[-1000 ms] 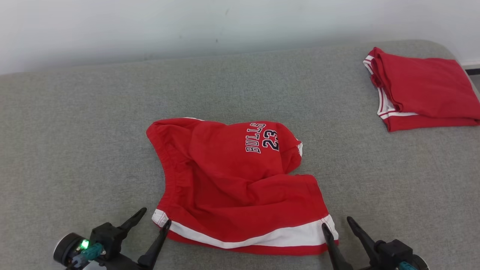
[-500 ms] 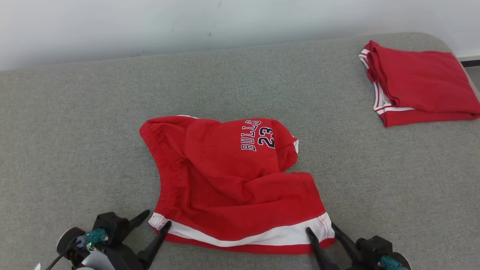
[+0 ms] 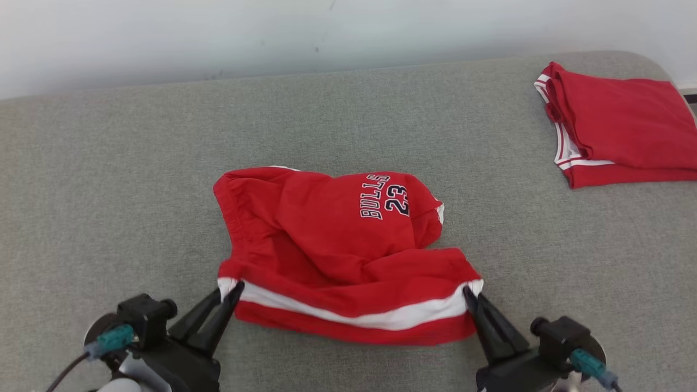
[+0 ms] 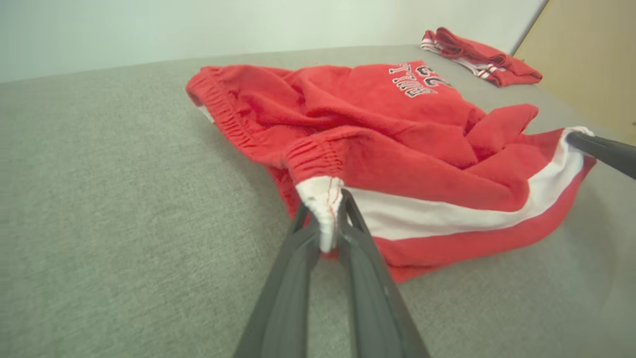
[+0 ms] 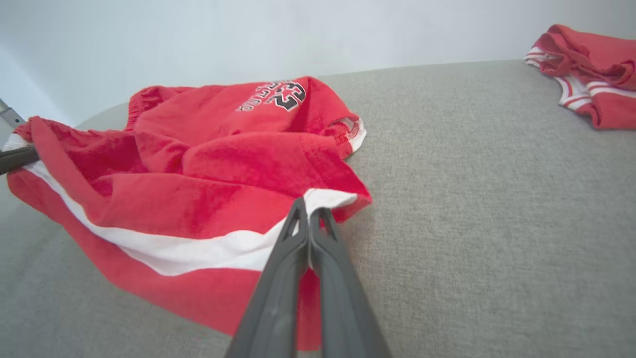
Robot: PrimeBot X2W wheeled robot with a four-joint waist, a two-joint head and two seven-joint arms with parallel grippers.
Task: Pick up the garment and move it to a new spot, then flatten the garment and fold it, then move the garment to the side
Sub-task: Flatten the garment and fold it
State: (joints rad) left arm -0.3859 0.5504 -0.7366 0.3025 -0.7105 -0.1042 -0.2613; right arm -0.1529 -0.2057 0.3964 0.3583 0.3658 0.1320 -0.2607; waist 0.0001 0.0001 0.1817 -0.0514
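Two pinches are set on the near hem. The left gripper (image 3: 231, 288) has its dark fingers drawn narrow on the white corner at the hem's left end. In the left wrist view that seam is bunched between the fingers (image 4: 303, 238), which stand a sliver apart where the thick cloth sits. The right gripper (image 3: 471, 294) is closed almost flat on the white band at the hem's right end, its tips meeting just where the stripe nears the red edge.

Between them lie the red knit shorts with a white hem band and a BULLS 23 print (image 3: 326, 239). The near hem is slightly raised and throws a shadow on the grey woven fabric surface (image 3: 109, 190). The elastic waist and the printed leg lie crumpled on the far side, resting around the middle of that surface. A folded red garment with white trim (image 3: 615, 130) lies well apart at the far right, near the pale wall (image 3: 218, 32).

This looks like the pick-up before the move. To do it well:

- **Lift:** Both grippers should rise together and level, so the hem is taut but not strained.
- **Grip:** The right hold seems to take little cloth, so a hard outward pull could slip it free.
- **Height:** Lift enough that the bunched far part clears the surface rather than dragging.
- **Placement:** Choose open ground away from the folded piece. Lay the far part down first, then draw the hem nearward so the cloth lands partly flattened.
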